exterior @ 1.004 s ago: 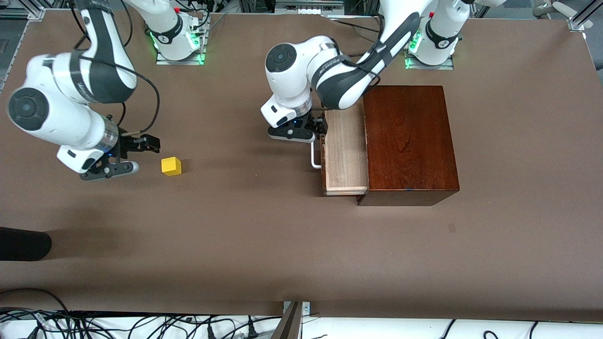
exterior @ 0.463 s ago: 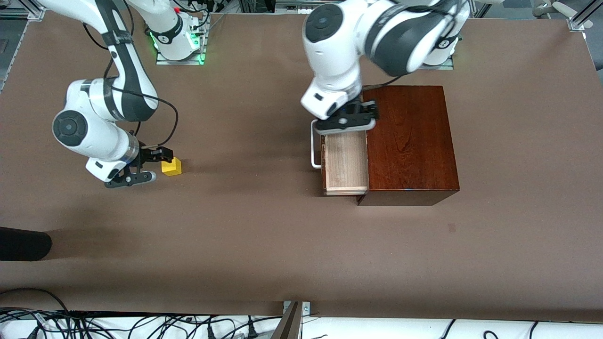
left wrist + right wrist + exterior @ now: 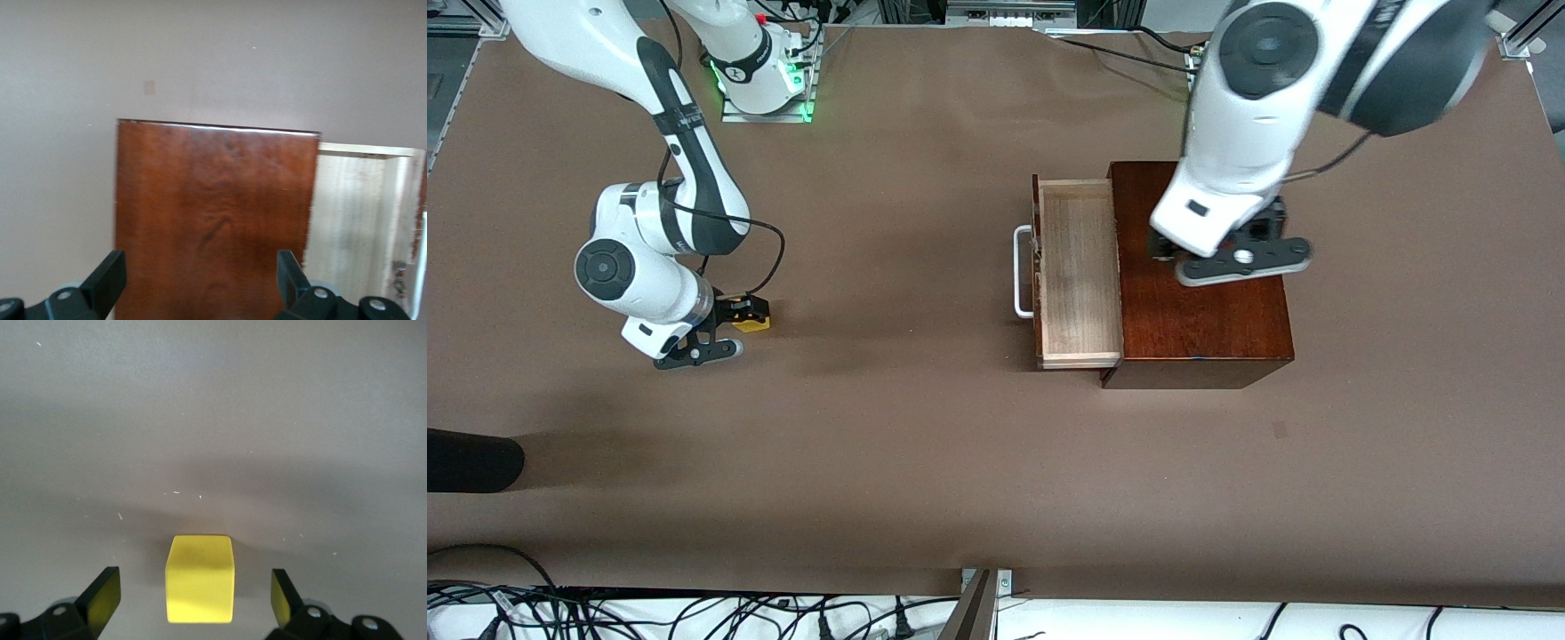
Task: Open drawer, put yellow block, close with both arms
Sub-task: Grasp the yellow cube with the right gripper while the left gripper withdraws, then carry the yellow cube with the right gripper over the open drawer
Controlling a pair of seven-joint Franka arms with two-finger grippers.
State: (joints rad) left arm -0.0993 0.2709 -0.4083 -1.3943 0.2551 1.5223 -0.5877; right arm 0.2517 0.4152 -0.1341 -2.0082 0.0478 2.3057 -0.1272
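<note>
Right gripper [image 3: 193, 597] hangs low at the right arm's end of the table with its jaws spread as wide as they go, and the yellow block [image 3: 200, 579] sits on the brown table [image 3: 889, 444] between the two fingertips [image 3: 103, 597], touching neither. Nothing is held yet. Seen from the front, the block [image 3: 752, 324] peeks out just past the black fingers, half hidden by them.

My judgement of the block: a small, rigid cube, probably light, with flat smooth faces and crisp edges. It should neither crush nor bend, so a firm pinch is safe. The faces look plain and possibly slick, so the pads ought to land squarely on two opposite side faces near their middle, not on a corner, or the cube may twist or squirt out. It sits slightly off the midline between the fingers, so one pad may meet it first and nudge it along the table.

Left gripper [image 3: 200, 287] hovers over the top of the dark wooden box [image 3: 1200, 267], its jaws apart and empty. Beside it, toward the right arm's end, the drawer [image 3: 1079, 271] stands pulled out, its pale tray bare, the white handle [image 3: 1018, 271] at its front.
</note>
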